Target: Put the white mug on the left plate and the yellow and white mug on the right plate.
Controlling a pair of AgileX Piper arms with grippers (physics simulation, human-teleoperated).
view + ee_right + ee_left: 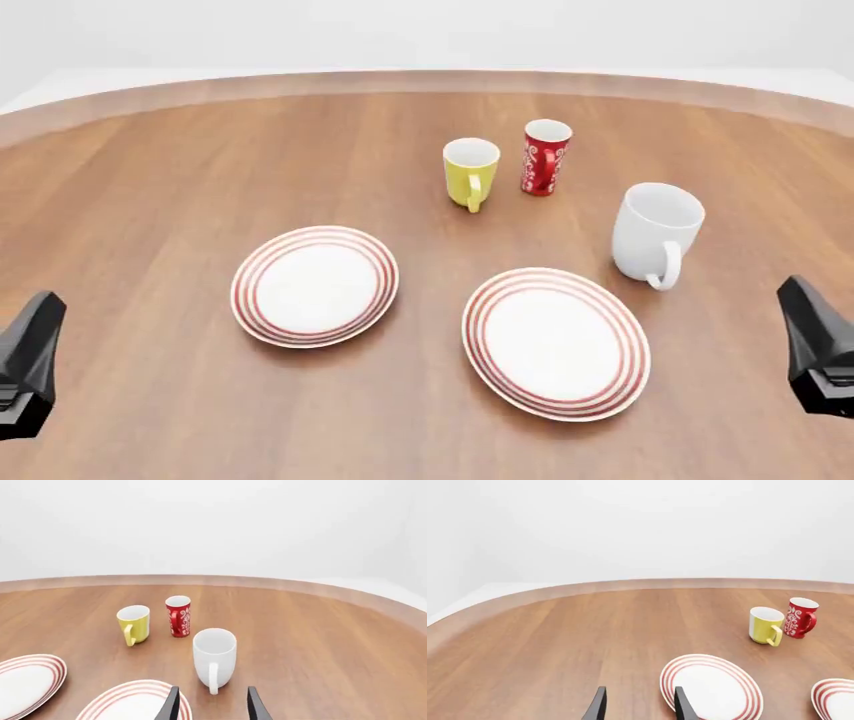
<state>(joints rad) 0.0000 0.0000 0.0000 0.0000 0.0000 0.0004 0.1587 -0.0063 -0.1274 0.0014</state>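
Observation:
The white mug stands upright on the table right of centre, handle toward me; it also shows in the right wrist view. The yellow and white mug stands farther back, also seen in both wrist views. The left plate and the right plate lie empty side by side near me. My left gripper is open and empty at the near left, its body at the front view's edge. My right gripper is open and empty, just short of the white mug.
A slim red cup with white swirls stands just right of the yellow mug at the back. The round wooden table's far edge curves behind them.

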